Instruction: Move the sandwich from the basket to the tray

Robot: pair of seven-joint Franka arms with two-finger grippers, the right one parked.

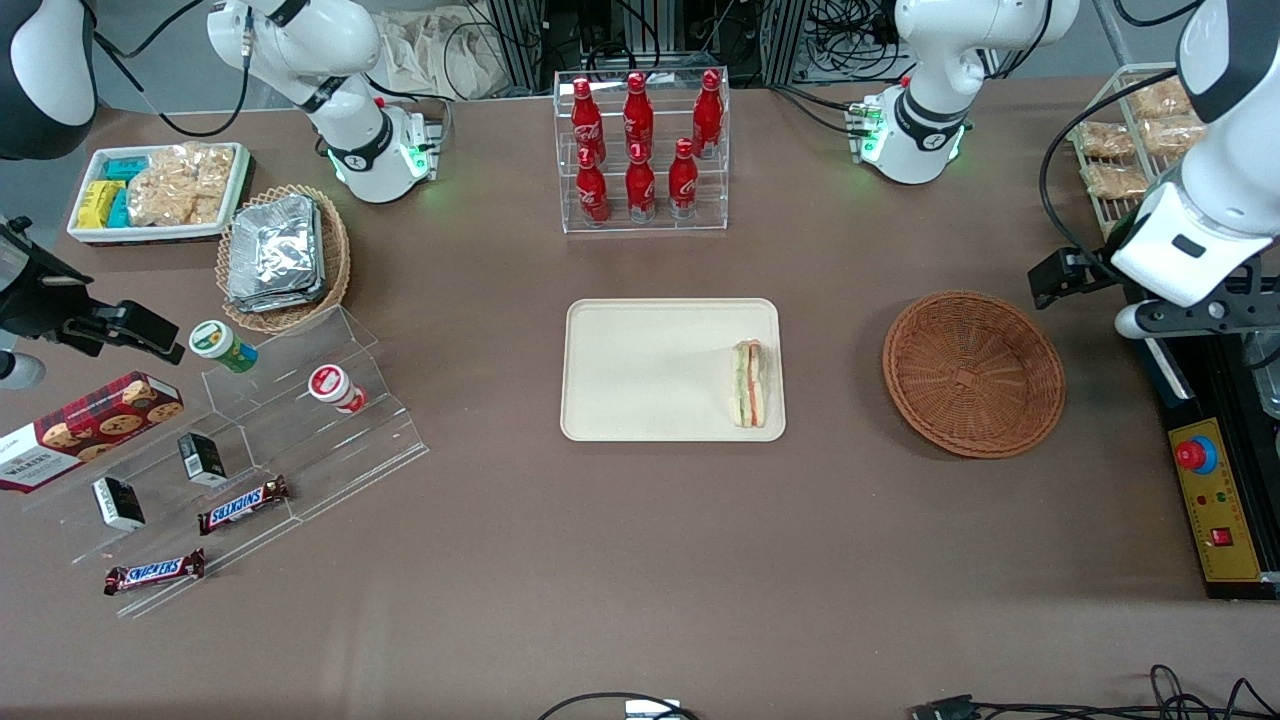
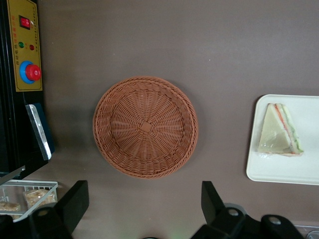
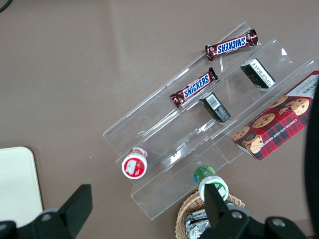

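**Sandwich on the tray, basket empty: the transfer looks finished**

In the front view, the sandwich (image 1: 750, 384) lies on the tray (image 1: 640, 370), close to the rim at the end nearest the basket (image 1: 973, 373). It sits wholly inside the rim, with its filling layers showing as green and orange-red stripes. The reddish-brown basket stands on the table apart from the tray, toward the working arm's end, and nothing lies in it. The left arm's gripper (image 1: 1062, 277) hangs above the table just beside the basket, well clear of the sandwich and holding nothing. A rack of red bottles (image 1: 641, 150) stands farther from the camera than the tray.

In the left wrist view, the camera looks straight down on the basket (image 2: 145, 127), whose woven floor is bare. The sandwich (image 2: 280, 131) rests on its edge on the tray (image 2: 269, 169), its wrapped triangular face toward the basket. The gripper (image 2: 142, 206) has its two dark fingers (image 2: 75, 201) spread wide apart, with only table between them; it touches neither basket nor tray.

In the right wrist view, only a corner of the tray (image 3: 17, 189) shows, beside a clear stepped stand with Snickers bars (image 3: 195, 88) and small tubs; it adds nothing about the sandwich.

Judged from how things lie, the placing is done and the release made. What may remain is only for the arm to settle in a resting pose.
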